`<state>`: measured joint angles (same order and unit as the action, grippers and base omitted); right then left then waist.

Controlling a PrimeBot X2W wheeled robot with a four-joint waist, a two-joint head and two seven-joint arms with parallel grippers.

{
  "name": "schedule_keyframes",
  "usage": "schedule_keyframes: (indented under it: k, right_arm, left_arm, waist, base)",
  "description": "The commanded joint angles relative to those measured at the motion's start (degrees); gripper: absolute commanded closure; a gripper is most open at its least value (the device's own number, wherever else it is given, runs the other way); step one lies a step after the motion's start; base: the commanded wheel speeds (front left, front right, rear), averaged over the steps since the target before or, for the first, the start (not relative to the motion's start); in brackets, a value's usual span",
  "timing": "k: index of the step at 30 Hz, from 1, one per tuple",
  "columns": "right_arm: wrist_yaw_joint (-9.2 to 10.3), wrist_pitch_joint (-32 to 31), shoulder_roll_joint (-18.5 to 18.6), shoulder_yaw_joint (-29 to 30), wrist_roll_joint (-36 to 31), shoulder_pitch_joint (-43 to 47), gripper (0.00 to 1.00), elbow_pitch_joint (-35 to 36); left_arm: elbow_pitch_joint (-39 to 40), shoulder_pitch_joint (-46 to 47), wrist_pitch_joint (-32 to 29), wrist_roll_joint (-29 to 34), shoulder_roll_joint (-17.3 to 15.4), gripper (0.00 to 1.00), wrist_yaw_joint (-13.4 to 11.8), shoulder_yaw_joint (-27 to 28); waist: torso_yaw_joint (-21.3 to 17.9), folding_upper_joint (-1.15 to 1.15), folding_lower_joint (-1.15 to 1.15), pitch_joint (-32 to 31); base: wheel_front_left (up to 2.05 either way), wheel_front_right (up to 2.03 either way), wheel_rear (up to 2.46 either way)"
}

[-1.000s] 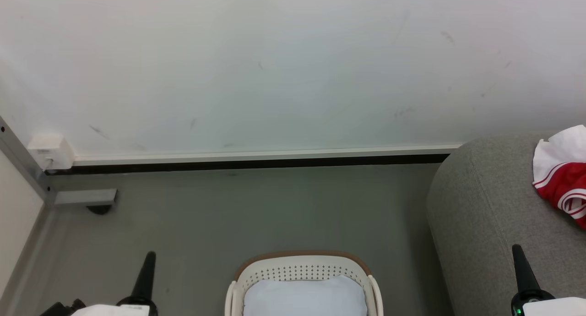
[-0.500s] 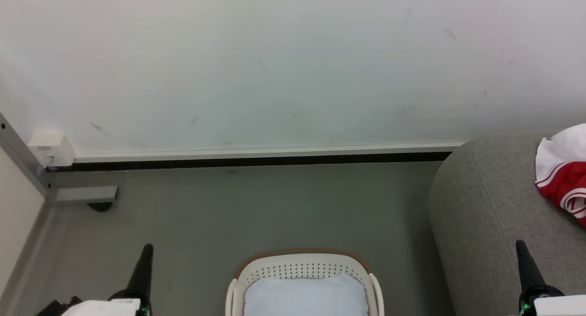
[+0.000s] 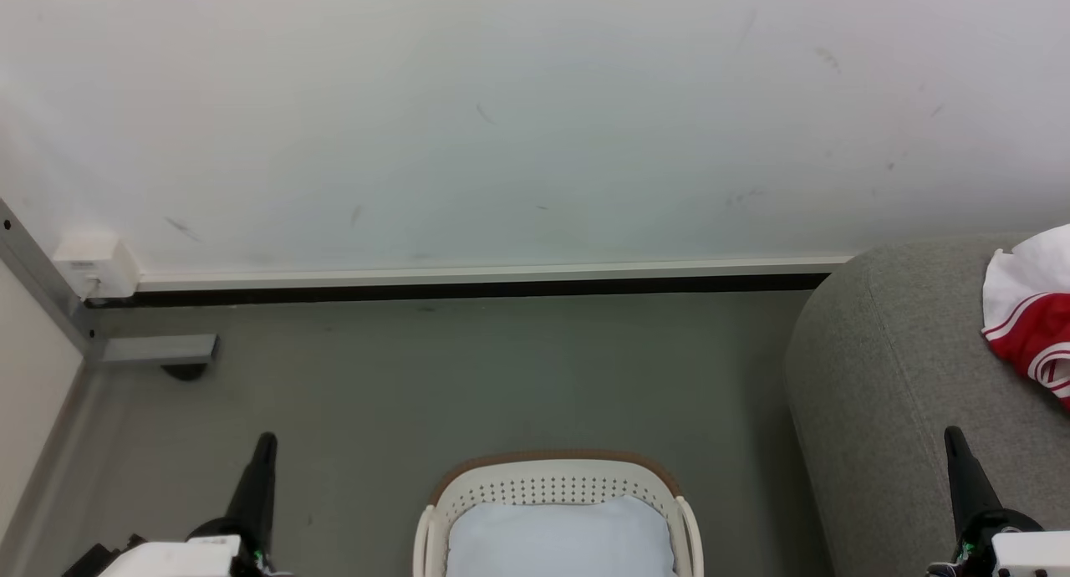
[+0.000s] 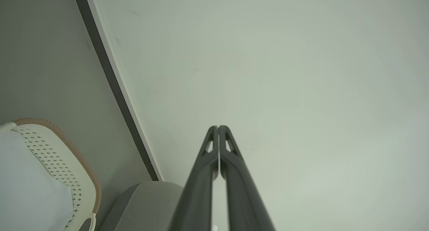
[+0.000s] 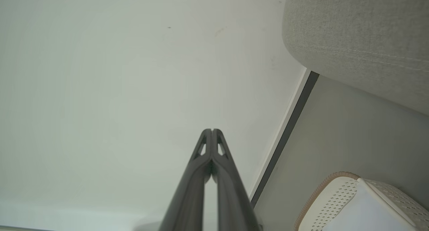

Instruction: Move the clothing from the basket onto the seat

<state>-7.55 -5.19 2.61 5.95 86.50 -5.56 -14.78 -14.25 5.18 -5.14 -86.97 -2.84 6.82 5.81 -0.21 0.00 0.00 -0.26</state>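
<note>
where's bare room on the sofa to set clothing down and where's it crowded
Bare grey sofa lies between its rounded left edge and the red and white jersey. Open floor runs between basket and wall. Crowded: the basket, taken up by a pale cushion.

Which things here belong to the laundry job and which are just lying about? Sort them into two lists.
Belongs to the job:
clothing, red and white, lying on the seat
seat, grey
basket, white, on the floor

Just lying about:
cushion, pale, inside the basket
white box low on the wall
grey metal bar by the floor at the left
</note>
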Motion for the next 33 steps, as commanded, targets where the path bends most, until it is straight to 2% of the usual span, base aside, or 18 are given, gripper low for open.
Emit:
schedule_keyframes:
  k: [1, 13, 33]
  right_arm:
    - [0.11, -0.35, 0.45, 0.26, 1.5, -0.58, 1.0, 0.51]
    - [0.12, -1.51, 0.47, 0.78, 6.05, -1.01, 1.0, 1.0]
    - [0.12, -1.55, 0.46, 0.74, 5.95, -1.0, 1.0, 0.95]
  left_arm:
    - [0.28, 0.72, -0.36, -1.11, -0.15, 1.0, 0.39, 0.38]
    - [0.26, 1.38, -1.59, -5.87, -0.08, 1.0, 0.89, 0.9]
    - [0.27, 1.36, -1.63, -5.79, -0.09, 1.0, 0.86, 0.88]
  waist:
    - [0.02, 0.0, 0.0, 0.04]
    - [0.2, 0.0, 0.0, 0.43]
    - [0.21, 0.0, 0.0, 0.44]
  base:
    - [0.0, 0.0, 0.0]
    - [0.0, 0.0, 0.0]
    - [0.0, 0.0, 0.0]
